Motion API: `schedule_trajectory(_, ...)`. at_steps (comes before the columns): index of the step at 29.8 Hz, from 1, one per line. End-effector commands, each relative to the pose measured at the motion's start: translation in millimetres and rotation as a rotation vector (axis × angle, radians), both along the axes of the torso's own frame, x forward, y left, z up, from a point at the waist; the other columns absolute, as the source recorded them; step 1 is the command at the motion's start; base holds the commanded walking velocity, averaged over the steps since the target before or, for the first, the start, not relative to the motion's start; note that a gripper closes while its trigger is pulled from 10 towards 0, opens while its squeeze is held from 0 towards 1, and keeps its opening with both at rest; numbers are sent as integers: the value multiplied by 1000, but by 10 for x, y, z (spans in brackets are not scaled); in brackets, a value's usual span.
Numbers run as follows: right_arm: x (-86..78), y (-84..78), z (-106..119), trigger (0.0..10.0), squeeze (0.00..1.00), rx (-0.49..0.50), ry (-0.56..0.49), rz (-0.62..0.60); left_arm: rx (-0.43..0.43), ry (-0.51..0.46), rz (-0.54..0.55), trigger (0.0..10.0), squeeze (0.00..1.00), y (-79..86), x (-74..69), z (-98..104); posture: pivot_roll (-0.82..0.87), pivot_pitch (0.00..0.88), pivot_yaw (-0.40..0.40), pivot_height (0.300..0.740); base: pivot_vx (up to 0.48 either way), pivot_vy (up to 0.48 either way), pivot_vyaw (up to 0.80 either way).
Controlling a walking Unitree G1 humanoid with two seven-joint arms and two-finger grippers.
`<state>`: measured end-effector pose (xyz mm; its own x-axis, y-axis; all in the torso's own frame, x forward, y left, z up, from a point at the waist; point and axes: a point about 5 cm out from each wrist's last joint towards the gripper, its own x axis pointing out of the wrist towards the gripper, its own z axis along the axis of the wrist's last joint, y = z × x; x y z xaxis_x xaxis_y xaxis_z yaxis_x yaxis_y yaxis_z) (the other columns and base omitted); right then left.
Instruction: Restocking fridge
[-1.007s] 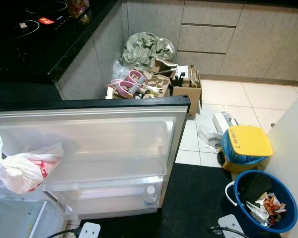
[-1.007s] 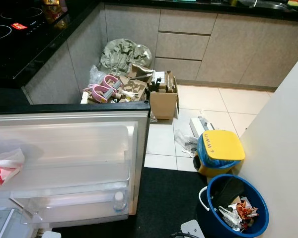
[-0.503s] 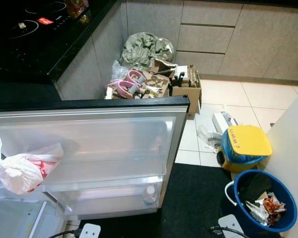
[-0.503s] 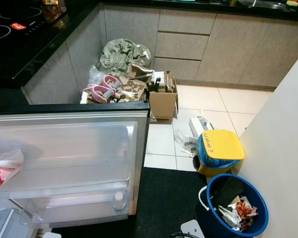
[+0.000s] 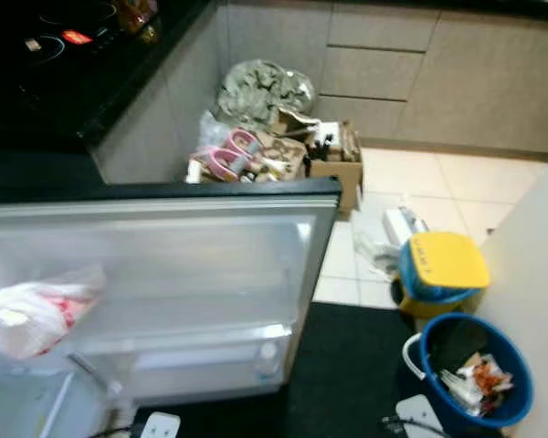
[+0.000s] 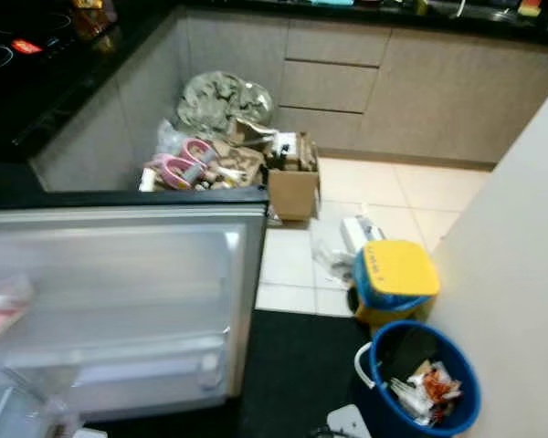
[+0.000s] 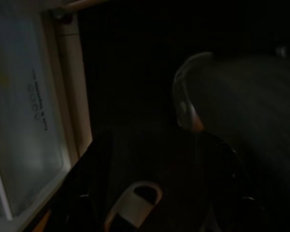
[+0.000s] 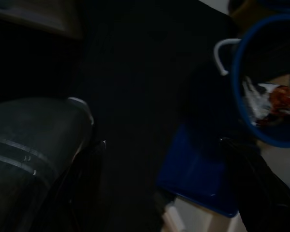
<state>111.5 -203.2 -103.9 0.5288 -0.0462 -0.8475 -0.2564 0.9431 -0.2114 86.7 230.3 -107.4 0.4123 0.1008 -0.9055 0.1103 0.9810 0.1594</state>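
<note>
Fridge door, smooth white plastic shelves

We're looking down into a kitchen corner, slightly blurred. A black counter runs along the left above grey cabinet fronts. Pale floor tiles give way to a dark mat nearer us. In the corner, a heap of clutter: a cardboard box and a crumpled grey bag. A yellow-lidded bin stands just beside a blue bucket against a pale wall.
</note>
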Motion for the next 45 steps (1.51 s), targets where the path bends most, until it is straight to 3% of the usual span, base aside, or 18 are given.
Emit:
schedule_trajectory(1, -3, -87, 13, 10000, 0, -21, 0, -12, -19, 16, -19, 10000, 0, -76, -26, -23, -90, 53, -51, 740, 0, -480, 0)
schedule_trajectory(13, 7, -80, 15, 10000, 0, -20, -3, -11, -19, 16, -15, 10000, 0, -75, -25, -23, -91, 52, -52, 740, 0, -429, 0)
schedule_trajectory(29, 6, -89, 17, 10000, 0, -21, -5, -13, -17, 21, -1, 10000, 0, -20, -58, -18, -92, 51, -49, 740, 0, 0, 0)
schedule_trajectory(33, 70, -109, 49, 10000, 0, -19, -44, -18, -12, 25, 10, 10000, 0, -7, -75, -19, -90, 51, -47, 740, 0, 0, 0)
schedule_trajectory(36, 187, -120, 100, 10000, 0, -7, -100, -31, -10, 22, 30, 10000, 0, 19, -78, -14, -91, 51, -47, 740, 0, 0, 0)
schedule_trajectory(37, 301, -119, 150, 10000, 0, 7, -150, -40, -5, 25, 26, 10000, 0, 36, -84, -11, -93, 49, -47, 740, 0, 0, 0)
schedule_trajectory(45, 412, -52, 181, 10000, 0, 2, -176, 6, -5, 25, 20, 10000, 0, 37, -81, -10, -86, 44, -49, 740, 0, 0, 350)
